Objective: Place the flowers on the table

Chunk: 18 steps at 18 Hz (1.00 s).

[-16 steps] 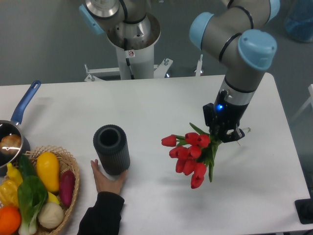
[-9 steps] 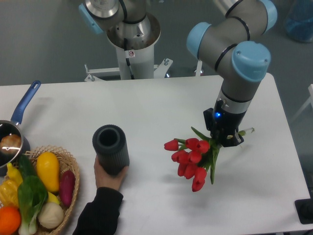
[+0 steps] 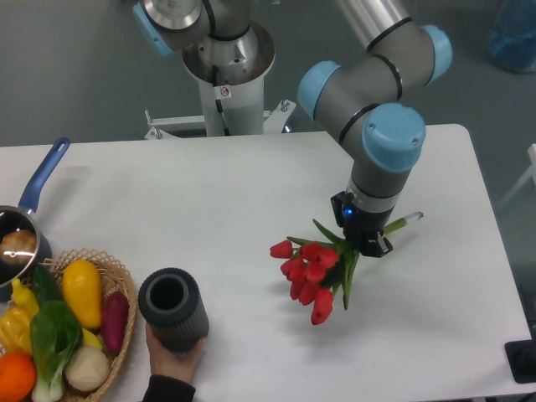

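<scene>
- Single fixed camera view, looking down on the white tabletop.
- My claw points downward at right of centre, pressed together on the stems of the red tulip bunch.
- Tulips hang tilted from my claw: red heads fan out down and to the left, green leaves beside them, cut stem ends poke out to the right of my wrist.
- Can't tell if the lowest blooms touch the tabletop or sit just above it; a faint shadow lies under them.
- Blue light glows on my wrist just above the claw.
- Dark ribbed vase stands upright near the front edge, well left of the tulips, mouth open upward.
- A person's hand in a dark sleeve grips the vase base from the front edge.
- Wicker basket at front left, just beside the vase, holds a yellow squash, purple vegetable, leafy greens, yellow pepper, an orange and a pale round one.
- Blue-handled pan at the left edge, something brownish inside.
- My arm's base pedestal stands behind the far edge of the tabletop.
</scene>
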Available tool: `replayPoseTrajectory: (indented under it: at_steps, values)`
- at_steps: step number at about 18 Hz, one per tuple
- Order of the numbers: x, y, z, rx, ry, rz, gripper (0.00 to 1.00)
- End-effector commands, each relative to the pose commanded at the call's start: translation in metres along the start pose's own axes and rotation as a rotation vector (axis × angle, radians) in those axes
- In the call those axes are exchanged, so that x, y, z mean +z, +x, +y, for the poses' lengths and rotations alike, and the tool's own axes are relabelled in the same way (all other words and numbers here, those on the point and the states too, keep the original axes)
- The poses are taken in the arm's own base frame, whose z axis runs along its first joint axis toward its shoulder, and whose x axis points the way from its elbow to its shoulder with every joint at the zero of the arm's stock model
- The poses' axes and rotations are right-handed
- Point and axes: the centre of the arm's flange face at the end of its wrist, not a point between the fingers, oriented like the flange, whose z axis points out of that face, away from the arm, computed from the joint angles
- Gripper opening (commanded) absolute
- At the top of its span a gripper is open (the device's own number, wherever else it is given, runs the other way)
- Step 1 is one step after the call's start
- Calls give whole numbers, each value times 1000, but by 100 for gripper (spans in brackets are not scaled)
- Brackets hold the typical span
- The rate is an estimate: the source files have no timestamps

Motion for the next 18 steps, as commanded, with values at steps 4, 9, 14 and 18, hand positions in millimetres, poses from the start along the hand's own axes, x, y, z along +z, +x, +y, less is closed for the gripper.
replayPoseTrajectory:
  at_steps: [4, 9, 14, 18]
  values:
    - [9, 3, -2, 11, -3, 9, 100]
    - [8, 1, 13, 26, -3, -17, 100]
    - [8, -12, 26, 54, -12, -89, 100]
    - [21, -29, 27, 52, -8, -97, 100]
